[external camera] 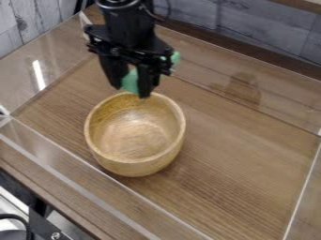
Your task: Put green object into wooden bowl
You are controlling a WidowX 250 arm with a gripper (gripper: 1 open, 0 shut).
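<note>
My black gripper (130,86) hangs over the far rim of the wooden bowl (135,137), shut on the green object (129,82). The green block shows between the fingers, held upright above the bowl's back edge, mostly hidden by the fingers. The round light-tan bowl stands on the wooden tabletop and nothing shows inside it.
A clear plastic wall (189,221) runs along the near side of the wooden table (251,159), with another clear panel (38,66) at the left. A grey plank wall (251,19) stands behind.
</note>
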